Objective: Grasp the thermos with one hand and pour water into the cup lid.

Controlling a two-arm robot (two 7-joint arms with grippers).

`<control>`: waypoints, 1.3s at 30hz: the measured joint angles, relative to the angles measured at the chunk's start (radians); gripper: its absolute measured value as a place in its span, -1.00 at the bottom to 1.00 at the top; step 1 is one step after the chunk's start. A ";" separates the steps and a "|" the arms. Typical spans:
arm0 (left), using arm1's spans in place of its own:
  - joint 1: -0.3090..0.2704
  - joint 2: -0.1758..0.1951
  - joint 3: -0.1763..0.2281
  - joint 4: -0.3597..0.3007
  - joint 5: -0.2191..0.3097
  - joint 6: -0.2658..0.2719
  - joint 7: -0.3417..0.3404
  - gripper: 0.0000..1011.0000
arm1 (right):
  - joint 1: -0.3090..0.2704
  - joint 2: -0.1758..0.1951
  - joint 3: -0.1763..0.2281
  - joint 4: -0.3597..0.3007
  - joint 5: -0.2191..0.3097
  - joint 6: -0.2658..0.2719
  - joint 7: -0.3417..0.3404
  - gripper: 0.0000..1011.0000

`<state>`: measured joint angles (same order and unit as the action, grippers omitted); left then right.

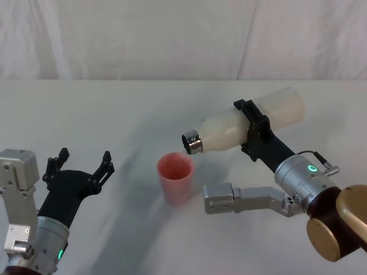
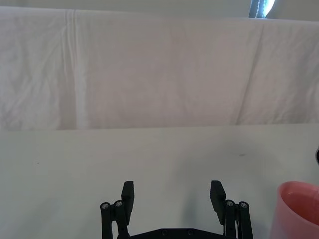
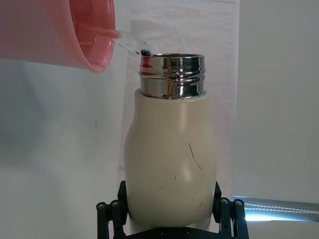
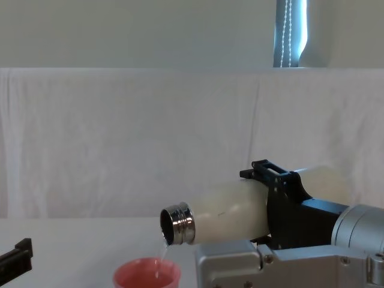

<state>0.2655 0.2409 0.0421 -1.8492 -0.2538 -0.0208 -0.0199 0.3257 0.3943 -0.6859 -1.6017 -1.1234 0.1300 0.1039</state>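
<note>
Your right gripper (image 1: 255, 129) clamps the thermos (image 1: 243, 127) around its middle, tipped nearly flat so its steel neck hangs just over the pink cup lid (image 1: 175, 177) on the bench (image 1: 103, 109), water trickling in. Your left gripper (image 1: 80, 166) sits spread, idle, well left of the cup lid.

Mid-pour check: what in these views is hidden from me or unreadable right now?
- Water level in the cup lid: the head view's angle gives no clear look inside; the chest view's bottom edge cuts it off.
- How much water remains: the thermos wall is opaque.
- Right tool contact pads: covered by the thermos body.
- Left tool sits open, idle.
</note>
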 joint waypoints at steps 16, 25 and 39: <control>0.000 0.000 0.000 0.000 0.000 0.000 0.000 0.98 | -0.002 0.000 0.003 0.000 0.004 0.000 0.001 0.89; 0.000 0.000 0.000 0.000 0.000 0.000 0.000 0.98 | -0.021 -0.013 0.029 0.000 0.064 -0.020 -0.018 0.89; 0.000 0.000 0.000 0.000 0.000 0.000 0.000 0.98 | -0.071 -0.050 0.110 -0.032 0.244 -0.054 0.013 0.89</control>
<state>0.2655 0.2409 0.0421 -1.8492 -0.2539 -0.0208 -0.0199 0.2543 0.3442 -0.5763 -1.6341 -0.8796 0.0764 0.1170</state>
